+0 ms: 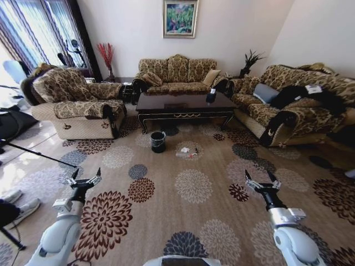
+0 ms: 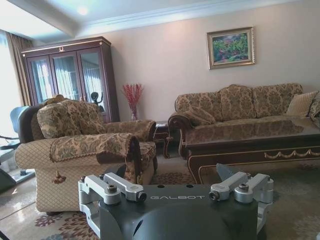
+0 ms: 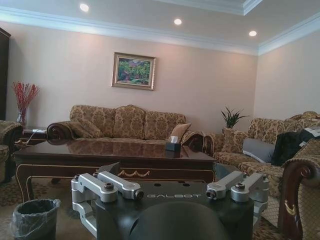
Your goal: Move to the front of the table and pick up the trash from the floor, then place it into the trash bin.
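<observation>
Floral carpet [image 1: 194,188]; crushed clear bottle, white wad: trash [image 1: 187,152]

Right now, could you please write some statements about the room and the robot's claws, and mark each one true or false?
1. The small round black trash bin stands on the patterned carpet in front of the glossy dark wooden coffee table. True.
2. The white crumpled paper and crushed clear bottle lie inside the bin. False: they lie on the carpet beside it.
3. The left claw holds the trash. False: it is open and empty.
4. The right claw is open, above the carpet. True.
5. A dark tissue box sits on the table. True.
</observation>
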Tool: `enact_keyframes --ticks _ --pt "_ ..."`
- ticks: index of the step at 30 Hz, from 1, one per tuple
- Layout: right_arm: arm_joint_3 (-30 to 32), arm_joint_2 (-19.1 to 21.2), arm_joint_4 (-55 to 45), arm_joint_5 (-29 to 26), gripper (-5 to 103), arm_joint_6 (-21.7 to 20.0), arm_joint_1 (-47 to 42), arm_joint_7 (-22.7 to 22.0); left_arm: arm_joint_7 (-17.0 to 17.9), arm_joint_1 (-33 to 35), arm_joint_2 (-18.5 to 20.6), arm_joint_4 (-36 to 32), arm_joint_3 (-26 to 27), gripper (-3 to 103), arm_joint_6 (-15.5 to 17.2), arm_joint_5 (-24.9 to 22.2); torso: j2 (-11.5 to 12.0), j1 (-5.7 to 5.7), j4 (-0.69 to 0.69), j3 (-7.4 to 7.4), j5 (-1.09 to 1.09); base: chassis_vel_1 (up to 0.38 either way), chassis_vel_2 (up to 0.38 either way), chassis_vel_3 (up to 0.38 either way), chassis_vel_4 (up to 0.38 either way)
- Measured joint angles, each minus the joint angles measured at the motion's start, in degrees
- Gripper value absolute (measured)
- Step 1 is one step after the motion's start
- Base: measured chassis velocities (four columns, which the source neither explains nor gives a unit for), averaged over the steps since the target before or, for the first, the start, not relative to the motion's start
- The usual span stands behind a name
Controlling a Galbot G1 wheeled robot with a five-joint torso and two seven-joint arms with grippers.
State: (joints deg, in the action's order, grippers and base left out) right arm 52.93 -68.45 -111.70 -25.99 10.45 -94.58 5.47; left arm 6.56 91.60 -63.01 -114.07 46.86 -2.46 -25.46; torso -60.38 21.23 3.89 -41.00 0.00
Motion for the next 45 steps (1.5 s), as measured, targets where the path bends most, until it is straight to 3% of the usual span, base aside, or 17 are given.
enact_keyframes --ticks 7,27,29,41,45 --pt "-0.09 0.02 -1.12 -0.18 100 0.03 -0.23 0.08 0.19 0.34 -1.1 -0.57 -0.15 103 0.01 0.32 2.14 -0.96 -0.01 1.18 0.0 0.0 0.0 0.0 0.0" --pt "-0.22 -2.67 -3.74 0.2 100 0.25 -2.07 0.32 0.34 0.67 -2.03 -1.04 -0.11 100 -0.3 0.88 7.65 -3.39 0.0 4.27 0.0 0.0 0.0 0.0 0.0" --pt "-0.09 -2.71 -3.85 0.2 100 0.3 -2.11 0.34 0.37 0.61 -2.11 -1.05 -0.12 96 -0.33 0.93 8.52 -3.77 0.0 4.78 0.0 0.0 0.0 0.0 0.0" --pt "-0.16 -2.89 -3.91 0.17 100 0.58 -2.28 1.26 0.52 0.8 -2.45 -1.4 -0.05 102 -0.25 1.39 11.76 -5.14 -0.01 6.62 0.0 0.0 0.0 0.0 0.0" --pt "-0.03 -2.89 -3.91 0.05 100 0.73 -2.47 1.57 0.52 0.76 -2.49 -1.47 -0.04 99 -0.25 1.39 12.74 -5.56 -0.01 7.21 0.0 0.0 0.0 0.0 0.0"
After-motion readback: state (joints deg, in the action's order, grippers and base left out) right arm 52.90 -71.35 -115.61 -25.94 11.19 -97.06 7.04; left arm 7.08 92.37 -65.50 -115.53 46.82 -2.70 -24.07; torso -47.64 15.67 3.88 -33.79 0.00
